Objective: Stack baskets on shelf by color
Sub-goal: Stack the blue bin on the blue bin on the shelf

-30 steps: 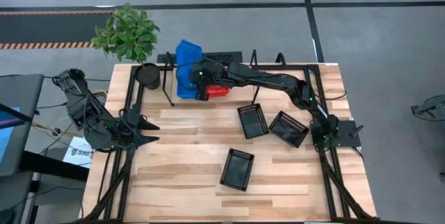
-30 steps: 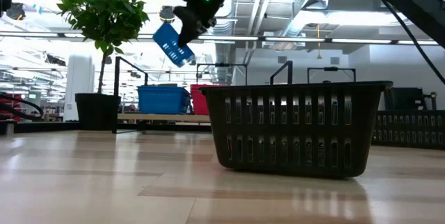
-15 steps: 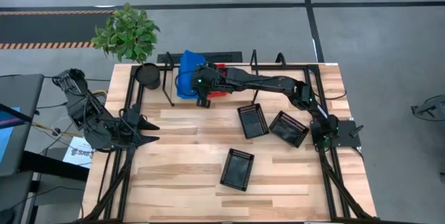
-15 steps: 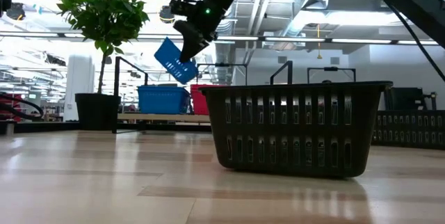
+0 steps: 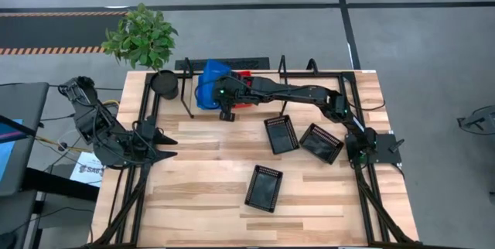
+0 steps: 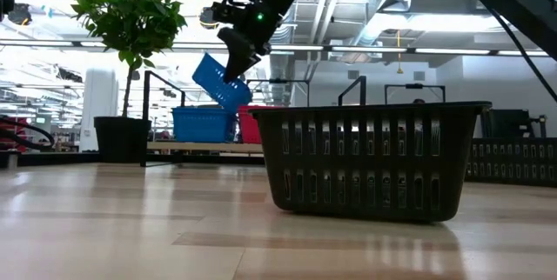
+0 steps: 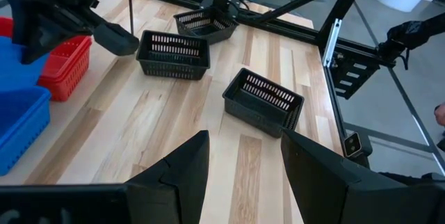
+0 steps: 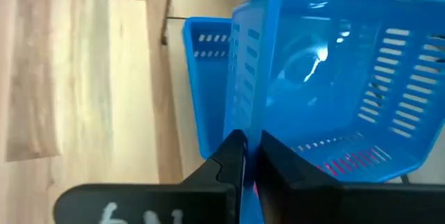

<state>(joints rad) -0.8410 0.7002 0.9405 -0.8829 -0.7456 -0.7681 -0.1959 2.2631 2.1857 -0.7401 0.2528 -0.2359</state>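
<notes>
— Why is the blue basket (image 6: pixel 221 81) tilted?

— The right arm's fingers (image 8: pixel 245 156) pinch its wall, hanging it above the blue one (image 6: pixel 204 124) on the shelf (image 6: pixel 202 147).

— Left fingers (image 7: pixel 243 163)?

— Partly open, empty, idle at the bench's (image 5: pixel 209 168) left side.

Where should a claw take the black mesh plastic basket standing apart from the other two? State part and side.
Take the black mesh plastic basket by one long wall's rim, coming straight down from above: it sits upright, mouth open, nothing beside it, so that wall looks free on both faces.
</notes>
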